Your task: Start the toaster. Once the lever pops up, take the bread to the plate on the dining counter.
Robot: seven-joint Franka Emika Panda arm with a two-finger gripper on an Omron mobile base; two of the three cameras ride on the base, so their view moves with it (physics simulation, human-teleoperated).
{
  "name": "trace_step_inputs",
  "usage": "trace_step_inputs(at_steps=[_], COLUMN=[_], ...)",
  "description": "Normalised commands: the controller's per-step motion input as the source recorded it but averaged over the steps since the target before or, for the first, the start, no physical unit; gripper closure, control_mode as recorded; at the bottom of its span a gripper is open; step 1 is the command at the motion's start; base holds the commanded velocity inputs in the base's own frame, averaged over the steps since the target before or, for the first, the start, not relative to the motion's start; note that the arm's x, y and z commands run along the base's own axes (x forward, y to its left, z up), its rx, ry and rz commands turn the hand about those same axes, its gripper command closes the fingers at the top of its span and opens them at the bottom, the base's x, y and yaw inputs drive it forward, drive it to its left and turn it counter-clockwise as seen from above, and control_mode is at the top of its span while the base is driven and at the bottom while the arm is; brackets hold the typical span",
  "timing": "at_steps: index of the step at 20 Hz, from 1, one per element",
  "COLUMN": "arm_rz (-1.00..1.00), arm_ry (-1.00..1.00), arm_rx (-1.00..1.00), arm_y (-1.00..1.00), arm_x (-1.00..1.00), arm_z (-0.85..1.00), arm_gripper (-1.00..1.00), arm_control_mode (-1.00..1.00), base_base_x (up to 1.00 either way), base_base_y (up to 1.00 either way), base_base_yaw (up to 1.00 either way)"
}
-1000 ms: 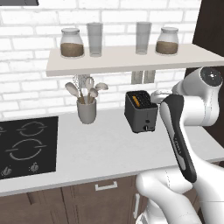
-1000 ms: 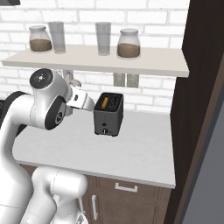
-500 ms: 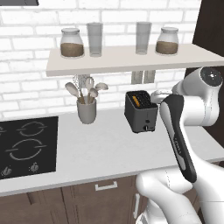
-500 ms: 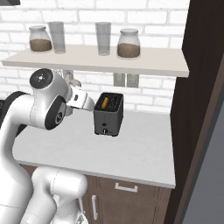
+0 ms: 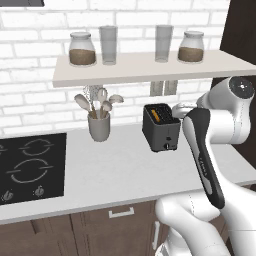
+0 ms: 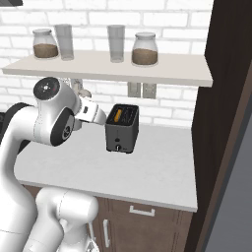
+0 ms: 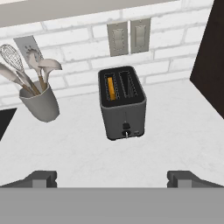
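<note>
The dark grey toaster stands on the white worktop near the brick wall, its narrow face with a small knob turned toward me. The bread stands on edge in the slot that is left in the hand view, and only its orange-tan top edge shows. My gripper hangs above the worktop, short of the toaster and apart from it. It is open, its fingertips far apart with nothing between them. The plate and the dining counter are out of view.
A grey pot of utensils stands left of the toaster. A black hob lies further left. A shelf with jars and glasses hangs above. A dark tall cabinet closes the worktop's right end.
</note>
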Motion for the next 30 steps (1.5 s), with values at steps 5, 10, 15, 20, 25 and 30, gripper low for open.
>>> trace_step_inputs(at_steps=[5, 10, 15, 20, 25, 30], arm_rz=[0.00, 0.00, 0.00, 0.00, 0.00, 0.00], arm_ry=[0.00, 0.00, 0.00, 0.00, 0.00, 0.00], arm_rx=[0.00, 0.00, 0.00, 0.00, 0.00, 0.00], arm_y=[0.00, 0.00, 0.00, 0.00, 0.00, 0.00], arm_x=[0.00, 0.00, 0.00, 0.00, 0.00, 0.00], arm_z=[0.00, 0.00, 0.00, 0.00, 0.00, 0.00], arm_gripper=[-1.00, -1.00, -1.00, -1.00, -1.00, -1.00], arm_control_mode=[-1.00, -1.00, -1.00, -1.00, -1.00, -1.00], base_base_x=[0.00, 0.00, 0.00, 0.00, 0.00, 0.00], base_base_y=[0.00, 0.00, 0.00, 0.00, 0.00, 0.00], base_base_yaw=[0.00, 0.00, 0.00, 0.00, 0.00, 0.00])
